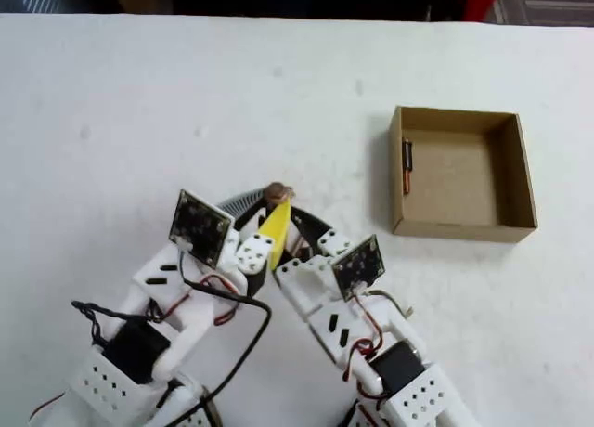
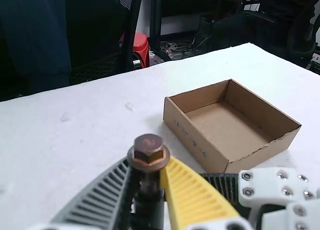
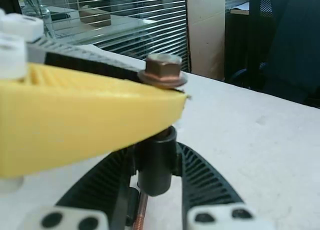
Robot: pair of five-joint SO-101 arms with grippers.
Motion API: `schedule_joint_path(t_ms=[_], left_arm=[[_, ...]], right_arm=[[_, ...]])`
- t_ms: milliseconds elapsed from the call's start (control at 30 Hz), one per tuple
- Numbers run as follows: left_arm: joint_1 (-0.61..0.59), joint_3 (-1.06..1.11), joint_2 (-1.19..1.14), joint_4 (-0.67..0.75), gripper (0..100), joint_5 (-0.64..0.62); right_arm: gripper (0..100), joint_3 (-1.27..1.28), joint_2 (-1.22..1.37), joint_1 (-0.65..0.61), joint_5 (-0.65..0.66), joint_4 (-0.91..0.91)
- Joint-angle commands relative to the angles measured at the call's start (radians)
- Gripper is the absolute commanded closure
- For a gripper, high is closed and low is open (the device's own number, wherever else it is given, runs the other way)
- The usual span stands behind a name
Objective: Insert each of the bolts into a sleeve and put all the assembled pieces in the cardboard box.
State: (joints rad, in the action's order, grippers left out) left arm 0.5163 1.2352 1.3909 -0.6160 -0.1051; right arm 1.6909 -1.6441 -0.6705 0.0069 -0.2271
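While both arms are meeting over the table (image 1: 139,102) well apart from the cardboard box (image 1: 461,229), on its open-table side, the bolt (image 1: 277,193) is standing roughly upright between them, hex head up.

The left gripper (image 2: 146,182) is pinching the bolt shank just under the head, grey finger on one side, yellow finger (image 2: 187,192) on the other. The right gripper (image 3: 155,182) is pinching the black sleeve (image 3: 156,155) lower down, its black fingers pressing on either side of it. The shank is running down into the sleeve, and the threaded shank showing below it is another bolt's, lying on the table.

The bolt's long axis is lining up with the sleeve bore, near vertical. The head is sitting above the yellow finger and the sleeve top is just below it, so the left fingers are probably keeping the head off the sleeve and the bolt is likely not fully seated.

One assembled piece (image 1: 406,165) is lying inside the box against the wall nearest the arms. The right arm is nearer the box than the left and is gripping the sleeve. So the left fingers probably need to let go first, and then the right arm is the likelier one to carry the piece across to the box.
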Motion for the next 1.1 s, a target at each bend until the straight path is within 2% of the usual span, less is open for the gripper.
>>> schedule_joint_path(t_ms=[0,333,567,867,1067], left_arm=[[0.038,-0.009,0.012,-0.005,98,-0.009],[0.008,-0.008,0.012,-0.005,97,-0.008],[-0.031,-0.002,0.012,-0.012,83,-0.014],[-0.039,-0.002,0.012,-0.011,76,-0.009],[-0.048,-0.002,0.01,-0.006,75,-0.008]], right_arm=[[98.1,0.006,-0.015,0.016,-0.008,0.001],[98.1,0.006,-0.015,0.018,-0.008,0.001],[98.1,0.006,-0.015,0.018,-0.008,0.001],[98.1,0.006,-0.015,0.019,-0.008,0.001],[98.1,0.006,-0.015,0.021,-0.008,-0.001]])
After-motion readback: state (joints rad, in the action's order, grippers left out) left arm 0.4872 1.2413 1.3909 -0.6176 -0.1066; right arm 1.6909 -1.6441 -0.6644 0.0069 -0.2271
